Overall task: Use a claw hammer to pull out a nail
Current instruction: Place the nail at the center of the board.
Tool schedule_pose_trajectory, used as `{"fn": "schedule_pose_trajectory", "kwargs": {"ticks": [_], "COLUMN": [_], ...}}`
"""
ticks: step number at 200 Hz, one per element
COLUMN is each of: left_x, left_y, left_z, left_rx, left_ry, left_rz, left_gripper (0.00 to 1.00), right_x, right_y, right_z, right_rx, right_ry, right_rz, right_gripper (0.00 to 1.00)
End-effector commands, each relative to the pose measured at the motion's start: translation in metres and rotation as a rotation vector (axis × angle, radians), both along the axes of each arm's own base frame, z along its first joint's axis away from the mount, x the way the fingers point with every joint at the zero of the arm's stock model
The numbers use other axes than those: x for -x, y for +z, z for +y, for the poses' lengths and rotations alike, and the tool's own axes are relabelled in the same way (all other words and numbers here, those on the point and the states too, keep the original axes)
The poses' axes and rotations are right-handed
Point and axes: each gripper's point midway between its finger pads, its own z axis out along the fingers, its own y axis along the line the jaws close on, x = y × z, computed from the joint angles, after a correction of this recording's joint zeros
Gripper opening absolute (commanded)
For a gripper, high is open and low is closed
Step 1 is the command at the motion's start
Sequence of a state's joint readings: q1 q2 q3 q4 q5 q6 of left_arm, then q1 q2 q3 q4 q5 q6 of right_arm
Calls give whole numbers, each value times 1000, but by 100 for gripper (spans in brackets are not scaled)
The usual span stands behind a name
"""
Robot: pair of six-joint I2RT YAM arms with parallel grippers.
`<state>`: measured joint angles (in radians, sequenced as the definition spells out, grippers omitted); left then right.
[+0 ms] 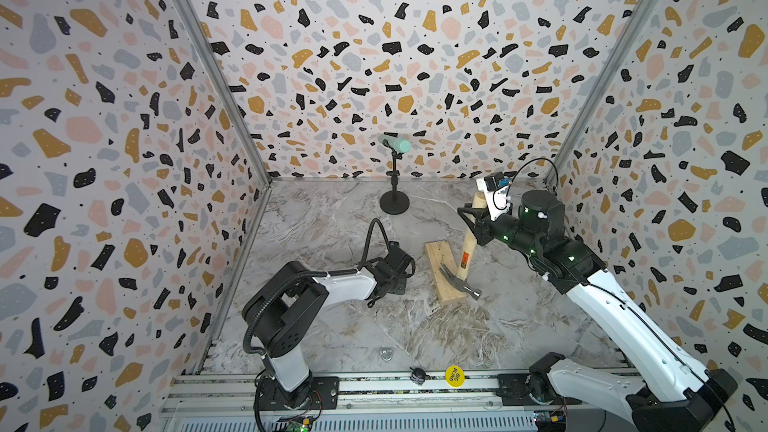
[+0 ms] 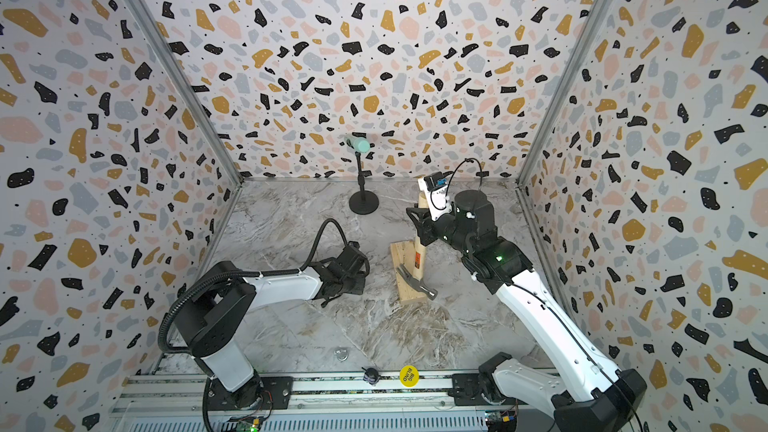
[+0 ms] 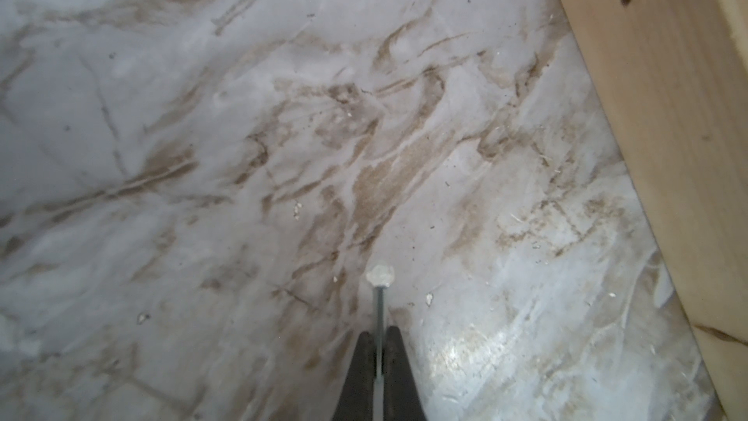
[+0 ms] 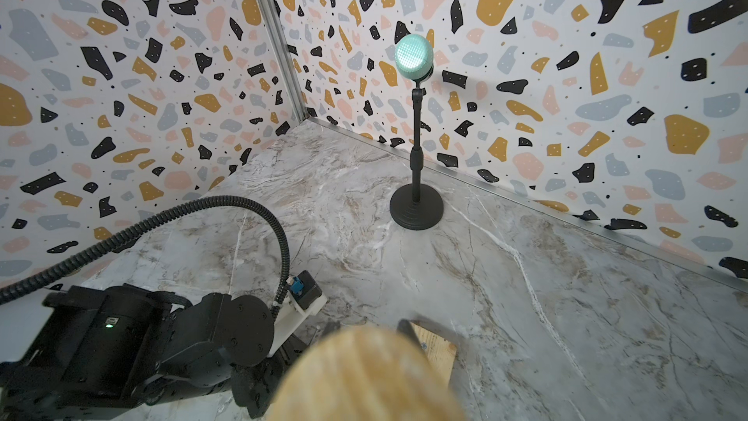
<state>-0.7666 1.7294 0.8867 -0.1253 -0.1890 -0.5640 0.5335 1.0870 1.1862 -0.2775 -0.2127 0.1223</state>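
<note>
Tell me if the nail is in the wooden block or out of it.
Out. The left wrist view shows the nail pinched in the shut left gripper over the table, clear of the wooden block.

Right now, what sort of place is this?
Likely a robot recording booth: patterned walls box in a marbled tabletop; left arm and right arm mount on a front rail; a microphone stands behind.

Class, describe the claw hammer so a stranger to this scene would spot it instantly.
Find the marble tabletop, then the wooden block on it. The claw hammer stands head-down over that block: nothing else has a steel head and orange-labelled handle.
</note>
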Motion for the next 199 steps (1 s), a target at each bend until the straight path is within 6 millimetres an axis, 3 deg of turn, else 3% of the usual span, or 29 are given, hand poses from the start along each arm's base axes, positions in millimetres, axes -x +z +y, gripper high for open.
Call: {"fn": "schedule_pose_trajectory", "kwargs": {"ticks": [1, 91, 199], "left_x": [4, 5, 4], "left_y": [-11, -10, -10], "left_z": [7, 8, 7], "left_rx": [-19, -18, -18], "left_ry": [12, 16, 18], "left_rz": [24, 25, 24], "left_gripper": [0, 0, 8], "right_x": [10, 11, 11], "right_y": [58, 58, 59], "right_z": [-4, -4, -4], "right_rx": [-110, -112, -111], "right_ry": [2, 2, 5], "right_rz": [-155, -152, -152], "right_gripper": [0, 0, 0]}}
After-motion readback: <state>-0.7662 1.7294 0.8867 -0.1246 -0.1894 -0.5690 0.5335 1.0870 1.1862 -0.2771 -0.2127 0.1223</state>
